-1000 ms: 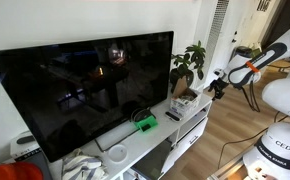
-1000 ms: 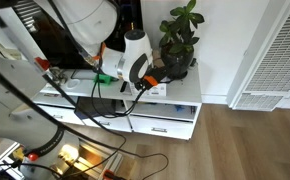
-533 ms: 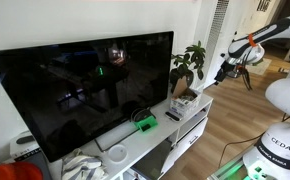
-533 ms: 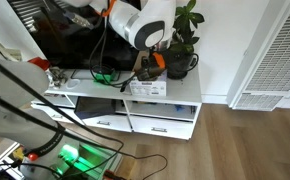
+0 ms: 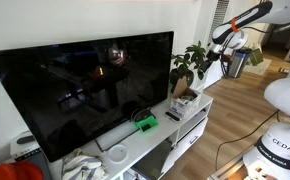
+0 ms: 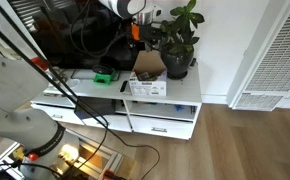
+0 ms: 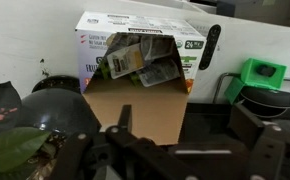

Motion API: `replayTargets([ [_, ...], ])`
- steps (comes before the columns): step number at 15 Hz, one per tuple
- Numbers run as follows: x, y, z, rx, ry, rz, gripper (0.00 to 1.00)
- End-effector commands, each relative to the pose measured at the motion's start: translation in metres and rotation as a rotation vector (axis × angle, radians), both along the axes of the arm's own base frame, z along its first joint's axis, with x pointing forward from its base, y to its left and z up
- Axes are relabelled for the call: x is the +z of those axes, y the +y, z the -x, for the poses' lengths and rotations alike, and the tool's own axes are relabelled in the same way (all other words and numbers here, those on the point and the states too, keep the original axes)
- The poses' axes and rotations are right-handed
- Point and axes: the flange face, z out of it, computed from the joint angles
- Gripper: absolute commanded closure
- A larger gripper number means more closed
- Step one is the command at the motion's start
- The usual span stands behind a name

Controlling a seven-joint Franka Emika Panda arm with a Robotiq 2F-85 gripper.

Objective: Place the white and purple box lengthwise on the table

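Note:
The white and purple box lies on its long side on the white table, its brown flap open toward the wrist camera. It also shows in both exterior views, beside the plant pot. My gripper is open and empty, well above the box and apart from it. In the exterior views the gripper hangs high near the plant's leaves. The table top shows in both exterior views.
A potted plant stands next to the box, and its dark pot is close. A black remote and a bright green box lie further along. A big TV stands behind.
My gripper has risen from just beside the box to high above it. The box stays lying on the table.

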Motion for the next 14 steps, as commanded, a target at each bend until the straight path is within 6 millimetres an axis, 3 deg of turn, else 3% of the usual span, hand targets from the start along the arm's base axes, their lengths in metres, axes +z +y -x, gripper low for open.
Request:
replayTargets([
  [1, 0.004, 0.034, -0.005, -0.117, 0.003, 0.132, 0.00],
  [7, -0.001, 0.080, -0.017, -0.256, -0.108, 0.303, 0.00],
  [14, 0.003, 0.086, -0.015, -0.250, -0.127, 0.341, 0.00],
])
